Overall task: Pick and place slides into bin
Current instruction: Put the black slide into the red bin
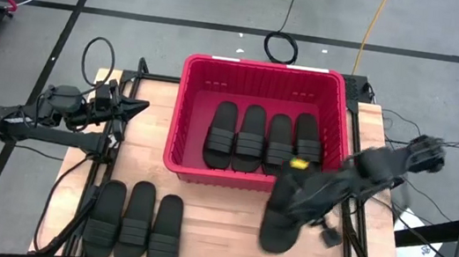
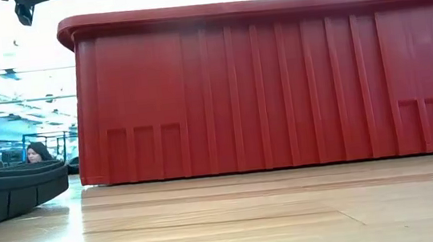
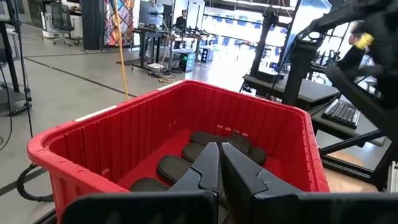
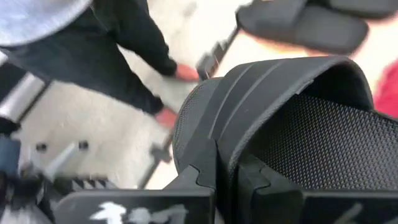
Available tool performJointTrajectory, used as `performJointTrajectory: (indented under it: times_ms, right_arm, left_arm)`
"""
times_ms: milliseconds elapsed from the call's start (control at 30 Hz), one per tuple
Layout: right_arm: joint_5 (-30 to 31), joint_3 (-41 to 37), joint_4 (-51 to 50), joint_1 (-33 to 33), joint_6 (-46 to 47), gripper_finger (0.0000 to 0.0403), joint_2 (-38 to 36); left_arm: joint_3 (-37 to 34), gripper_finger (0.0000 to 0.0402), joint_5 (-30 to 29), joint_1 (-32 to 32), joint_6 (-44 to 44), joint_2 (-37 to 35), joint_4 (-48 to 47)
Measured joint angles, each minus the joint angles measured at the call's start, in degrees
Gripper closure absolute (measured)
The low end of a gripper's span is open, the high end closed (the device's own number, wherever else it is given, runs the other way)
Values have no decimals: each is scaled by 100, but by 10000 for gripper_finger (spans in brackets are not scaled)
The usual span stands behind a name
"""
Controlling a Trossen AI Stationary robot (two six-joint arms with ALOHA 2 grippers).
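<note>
Although the overhead view covers the whole table (image 1: 229, 201), the right gripper's (image 1: 282, 214) fingertips are hidden beneath the arm's own body, and the held slide (image 1: 281, 226) shows only as a dark oval just outside the near wall of the bin (image 1: 263, 75). From the right wrist view, the two fingers (image 4: 205, 171) are closed on the ribbed strap of that slide (image 4: 292, 106), whose textured footbed fills much of the view. Beyond it a person's dark trouser legs and part of another slide (image 4: 305, 25) are cut off by the picture's edge. No readable brand or writing appears on any item; a small yellow patch (image 1: 298, 164) on the right arm is too small to make out.

Four slides (image 1: 262, 138) lie side by side inside the bin, and three more (image 1: 135, 221) lie in a row on the table's near left corner. At table level only one slide's edge (image 2: 14, 190) is visible, beside the bin wall (image 2: 277, 82).

The left gripper (image 1: 136, 107) waits left of the bin, its arm stretched toward it and its fingers (image 3: 208, 165) pressed together, empty.
</note>
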Motion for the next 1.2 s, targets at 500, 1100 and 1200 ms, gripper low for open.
performJointTrajectory:
  times_ms: [500, 1100, 1200]
  right_arm:
    - [2222, 30, -2123, -2359, -2690, 397, -1084]
    - [-1501, 26, -2390, -5457, -5146, 401, -115]
    - [-1513, 22, -2400, -5552, -5509, 401, -101]
  left_arm:
    - [0, 387, -55, 1, -358, 1, 6]
    - [0, 387, -658, 0, 498, 2, -50]
    - [0, 387, -655, 0, 373, 1, -53]
